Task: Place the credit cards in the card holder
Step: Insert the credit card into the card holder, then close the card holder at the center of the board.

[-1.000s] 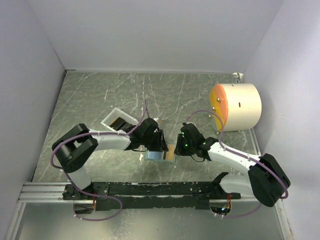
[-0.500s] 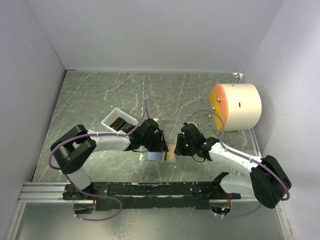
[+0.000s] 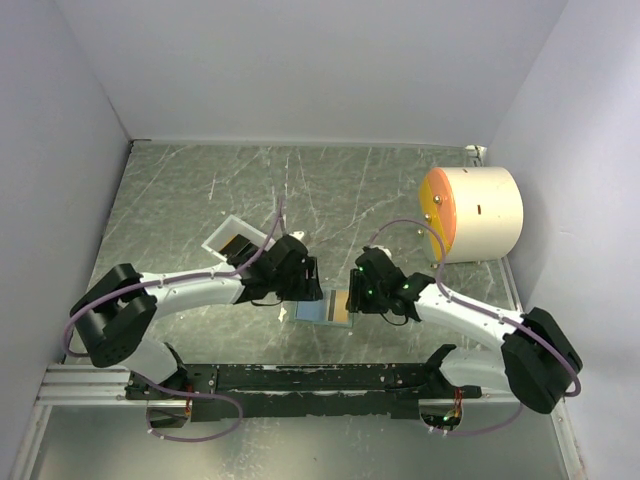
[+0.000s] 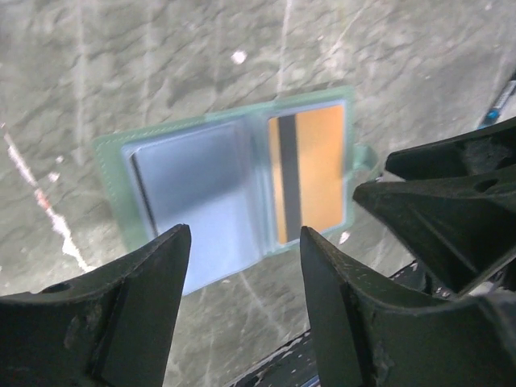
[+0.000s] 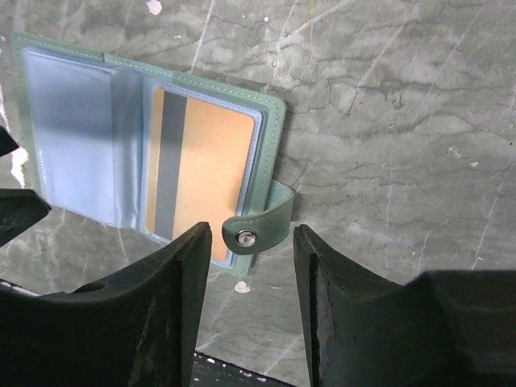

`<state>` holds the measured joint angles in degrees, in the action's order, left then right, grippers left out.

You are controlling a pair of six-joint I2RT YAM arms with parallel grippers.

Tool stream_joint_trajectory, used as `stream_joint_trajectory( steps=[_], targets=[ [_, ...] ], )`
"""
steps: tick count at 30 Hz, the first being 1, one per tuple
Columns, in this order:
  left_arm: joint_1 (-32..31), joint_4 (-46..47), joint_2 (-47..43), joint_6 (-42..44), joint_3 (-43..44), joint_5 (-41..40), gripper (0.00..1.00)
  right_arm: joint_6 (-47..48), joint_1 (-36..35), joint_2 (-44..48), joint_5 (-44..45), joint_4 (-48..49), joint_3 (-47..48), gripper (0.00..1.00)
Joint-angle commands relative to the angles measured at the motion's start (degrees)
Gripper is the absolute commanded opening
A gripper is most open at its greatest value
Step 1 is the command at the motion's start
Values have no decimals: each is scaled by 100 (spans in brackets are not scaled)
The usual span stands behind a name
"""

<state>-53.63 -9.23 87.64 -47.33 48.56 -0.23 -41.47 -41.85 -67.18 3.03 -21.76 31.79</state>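
the pale sage-green folding card holder (image 4: 201, 197) lies opened flat on the grey marbled table top (image 3: 190, 190), light blue pockets facing up. it sits toward the near edge, between the two arms, with its opened length running left to right. a yellow-orange credit card with a dark stripe (image 5: 205, 173) already sits in the right-hand pocket, its long axis running near to far, just beside the small snap tab (image 5: 260, 230). the left-hand pocket shows only pale blue, apart from a thin dark line at its left edge that i cannot identify. the left gripper (image 4: 242, 242) hangs just above the card holder's left half, jaws apart with nothing between them. the right gripper (image 5: 251, 238) hangs over the right edge by the snap tab, jaws also apart and holding nothing. the dark cards (image 3: 240, 245) left to load lie in a shallow white rectangular tray (image 3: 217, 232) to the far left of the card holder. the tray is near the left gripper, with its long axis slanting from far-left to near-right. the left arm is clearly nearer to it; the right arm would have to reach across the open card holder. so the next pick looks like the left arm's job, and a card taken from that slanted tray would probably need turning near-to-far to match the pocket.
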Motion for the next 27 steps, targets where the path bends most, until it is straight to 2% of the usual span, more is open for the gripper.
stream_joint_trajectory(
  steps=[1,7,10,17,27],
  targets=[
    [45,-260,-223,23,-336,-253,69,-15,-78,-217,294,-105,207,44],
    [79,-267,-372,-57,-671,-315,74,25,-87,-203,639,-237,225,34],
    [102,-226,-364,-95,-731,-300,75,12,-87,-140,691,-157,110,25],
    [131,243,-215,-480,-824,268,75,-19,-88,-309,609,155,-86,8],
    [141,721,-206,-797,-884,522,73,-32,-92,-254,493,324,-227,8]
  ],
)
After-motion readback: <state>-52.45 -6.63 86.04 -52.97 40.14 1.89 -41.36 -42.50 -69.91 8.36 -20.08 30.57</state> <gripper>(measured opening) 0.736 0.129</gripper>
